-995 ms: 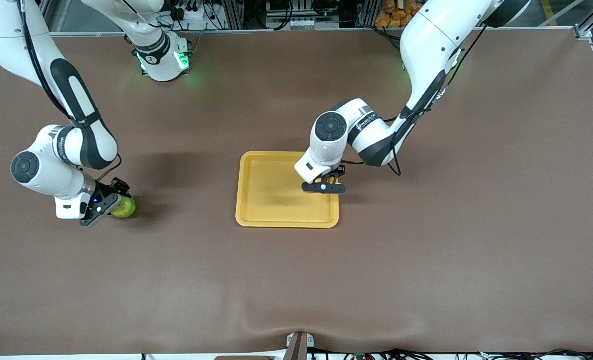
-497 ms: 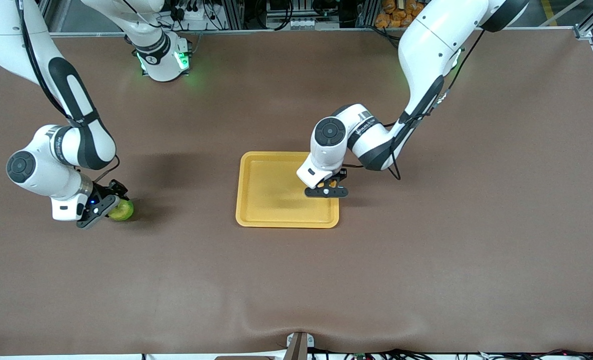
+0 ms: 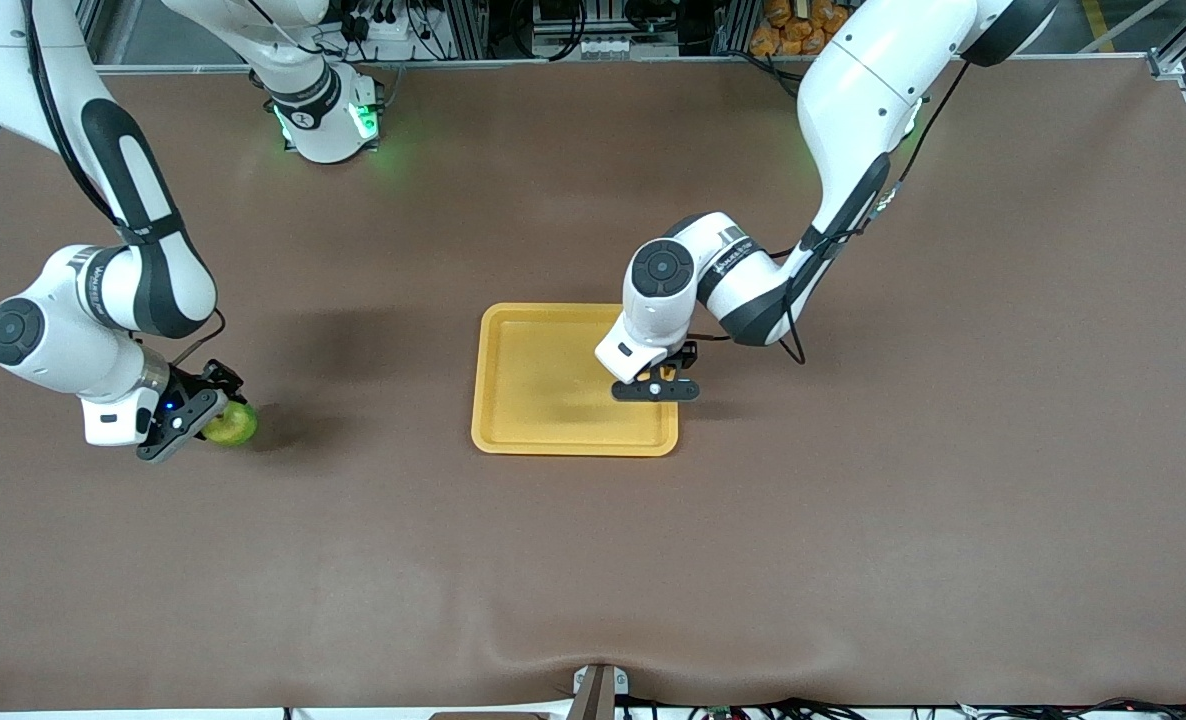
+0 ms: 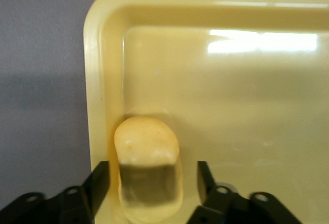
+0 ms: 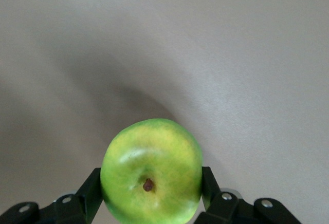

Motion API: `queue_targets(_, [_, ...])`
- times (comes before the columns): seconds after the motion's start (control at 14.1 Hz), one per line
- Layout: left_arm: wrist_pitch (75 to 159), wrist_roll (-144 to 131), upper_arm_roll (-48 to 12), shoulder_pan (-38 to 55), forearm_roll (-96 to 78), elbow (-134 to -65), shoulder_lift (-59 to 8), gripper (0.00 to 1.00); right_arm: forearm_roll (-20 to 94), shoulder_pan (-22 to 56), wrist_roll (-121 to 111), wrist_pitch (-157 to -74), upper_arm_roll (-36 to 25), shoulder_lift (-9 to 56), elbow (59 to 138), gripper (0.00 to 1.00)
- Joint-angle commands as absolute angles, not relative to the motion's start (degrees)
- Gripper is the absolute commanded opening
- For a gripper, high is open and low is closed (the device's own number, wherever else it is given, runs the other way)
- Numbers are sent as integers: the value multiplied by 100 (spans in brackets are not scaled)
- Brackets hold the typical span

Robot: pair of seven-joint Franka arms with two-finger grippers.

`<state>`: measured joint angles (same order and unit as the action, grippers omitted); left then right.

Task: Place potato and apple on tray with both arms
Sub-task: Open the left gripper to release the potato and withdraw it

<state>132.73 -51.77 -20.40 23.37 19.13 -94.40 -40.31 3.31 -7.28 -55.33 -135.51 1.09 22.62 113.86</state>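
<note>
The yellow-orange tray [image 3: 543,390] lies mid-table. The pale-yellow potato [image 4: 146,142] rests on the tray [image 4: 247,106] by its rim at the left arm's end. In the front view it is almost hidden under the hand. My left gripper [image 3: 655,388] is low over it and open [image 4: 151,175], with a gap on each side of the potato. My right gripper [image 3: 215,418] is shut on the green apple [image 3: 231,425], low over the bare table toward the right arm's end, well away from the tray. The right wrist view shows the apple [image 5: 151,157], stem dimple up, between the fingers [image 5: 150,183].
The brown table cloth [image 3: 853,520] stretches around the tray with nothing else on it. The arm bases with green lights [image 3: 328,125] stand along the table edge farthest from the front camera.
My right gripper has carried the apple farther toward the right arm's end, away from the tray. My left gripper has shifted slightly over the tray's rim.
</note>
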Motion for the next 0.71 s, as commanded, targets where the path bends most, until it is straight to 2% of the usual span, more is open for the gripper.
queue_targets(0.0, [13157,-5291,-1978,2374,2074,-9194,-3982,100,334,-598,-5502,-13027,149,2101,11102,20])
queue_targets(0.36, [11552,-4644,-1986,1917,2022,-8193,-3710,100,369,-46,-4723,-12946,158,2065,10951,20])
queue_targets(0.64, [11207,-4043,-2048,1240,1838,-8191,-3183,100,369,543,-4307,-12911,280,2039,10951,23])
